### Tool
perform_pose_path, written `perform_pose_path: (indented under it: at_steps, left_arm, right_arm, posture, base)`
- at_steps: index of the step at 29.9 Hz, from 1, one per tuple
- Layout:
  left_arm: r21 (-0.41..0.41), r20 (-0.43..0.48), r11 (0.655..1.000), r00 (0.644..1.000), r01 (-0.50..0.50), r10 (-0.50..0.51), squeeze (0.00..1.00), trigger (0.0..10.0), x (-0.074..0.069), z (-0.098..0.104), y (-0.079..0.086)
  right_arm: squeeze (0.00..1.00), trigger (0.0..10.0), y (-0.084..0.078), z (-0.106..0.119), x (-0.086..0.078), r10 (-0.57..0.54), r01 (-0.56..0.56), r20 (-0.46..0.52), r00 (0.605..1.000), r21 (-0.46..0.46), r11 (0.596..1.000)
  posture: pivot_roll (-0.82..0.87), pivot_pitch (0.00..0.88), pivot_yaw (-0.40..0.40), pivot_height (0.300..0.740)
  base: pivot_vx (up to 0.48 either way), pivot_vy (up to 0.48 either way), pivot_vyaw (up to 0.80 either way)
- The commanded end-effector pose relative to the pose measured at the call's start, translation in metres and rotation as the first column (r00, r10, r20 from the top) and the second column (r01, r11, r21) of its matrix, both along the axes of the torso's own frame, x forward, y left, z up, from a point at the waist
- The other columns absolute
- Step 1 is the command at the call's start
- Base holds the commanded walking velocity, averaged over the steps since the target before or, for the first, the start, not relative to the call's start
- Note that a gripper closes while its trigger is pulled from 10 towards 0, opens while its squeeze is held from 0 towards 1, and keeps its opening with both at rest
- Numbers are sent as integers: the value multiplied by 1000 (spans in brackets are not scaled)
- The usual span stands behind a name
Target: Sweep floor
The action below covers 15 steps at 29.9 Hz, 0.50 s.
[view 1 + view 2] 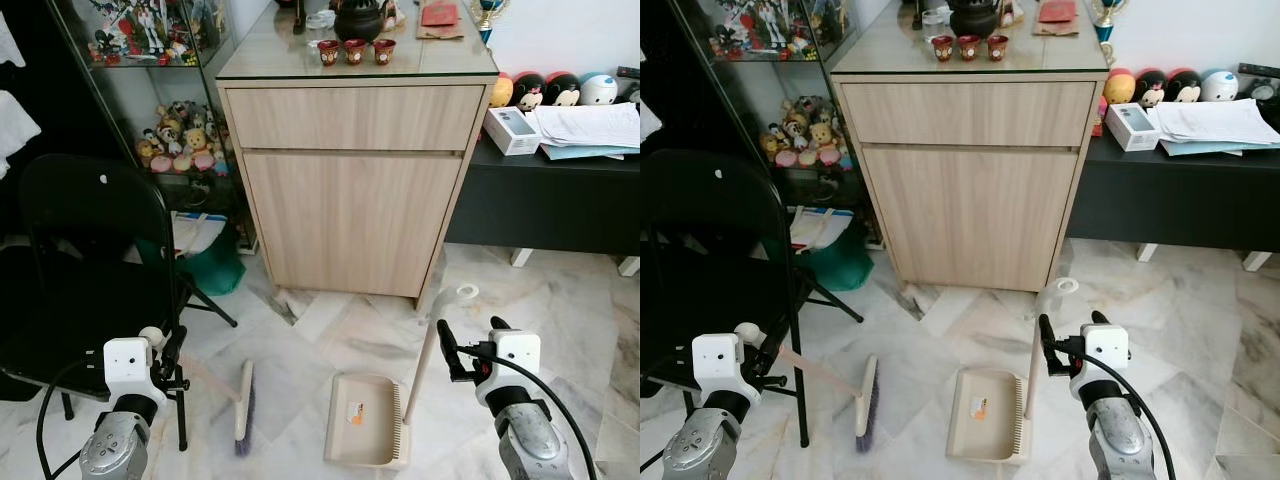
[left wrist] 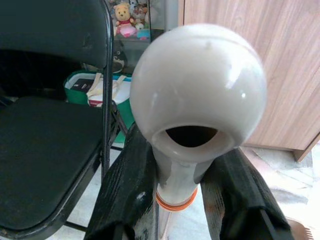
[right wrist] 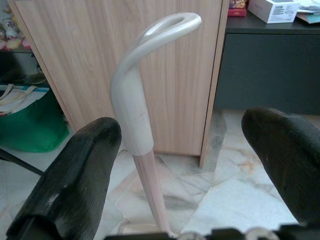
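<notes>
Marble floor (image 1: 340, 340) runs to a wooden cabinet (image 1: 350, 200) at the far side. Left gripper (image 2: 182, 185), low at near left beside a black chair (image 1: 80, 260), is clamped on the broom (image 1: 243, 405) handle's knob end; the brush head rests on the floor just left of the dustpan (image 1: 365, 420). Right gripper (image 3: 185, 165) stands apart, fingers (image 3: 75, 175) open short of the dustpan's upright handle without touching it. Judging by this, the step is taking up the tools; next the right fingers need to close on that handle.
</notes>
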<state>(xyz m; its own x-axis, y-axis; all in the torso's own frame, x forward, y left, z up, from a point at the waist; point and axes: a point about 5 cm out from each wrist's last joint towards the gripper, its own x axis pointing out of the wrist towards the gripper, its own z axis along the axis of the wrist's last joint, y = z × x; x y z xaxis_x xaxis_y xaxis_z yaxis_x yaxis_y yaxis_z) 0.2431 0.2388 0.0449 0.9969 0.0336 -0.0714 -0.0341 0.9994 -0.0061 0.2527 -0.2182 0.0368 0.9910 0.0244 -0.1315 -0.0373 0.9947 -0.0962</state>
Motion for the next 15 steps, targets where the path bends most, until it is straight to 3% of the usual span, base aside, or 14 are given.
perform_pose_path:
  at_steps: [1, 3, 11, 15]
  left_arm:
    - [-1, 20, 1000, 1000, -5, 5, 0, 10000, 3, 4, 1]
    - [-3, 20, 1000, 1000, -5, 5, 0, 10000, 3, 4, 1]
    - [-2, 14, 1000, 1000, -8, 8, 0, 10000, 3, 4, 2]
    - [10, 20, 1000, 1000, 0, -1, 0, 10000, 3, 5, 1]
  right_arm:
    - [0, 10000, 0, -1, -1, -2, 2, 1, 1000, 5, 1000]
    - [0, 10000, -1, -1, -1, -4, 4, 2, 1000, 5, 1000]
    - [0, 10000, -1, -2, -3, -18, 17, 17, 1000, 6, 1000]
    - [0, 10000, -1, -2, -4, -24, 24, 22, 999, 5, 1000]
  posture:
    - [-74, 60, 74, 740]
    - [-74, 60, 74, 740]
    - [-74, 64, 76, 740]
    - [-73, 66, 77, 740]
  base:
    - [0, 0, 0]
    - [0, 0, 0]
    - [0, 466, 0]
    - [0, 161, 0]
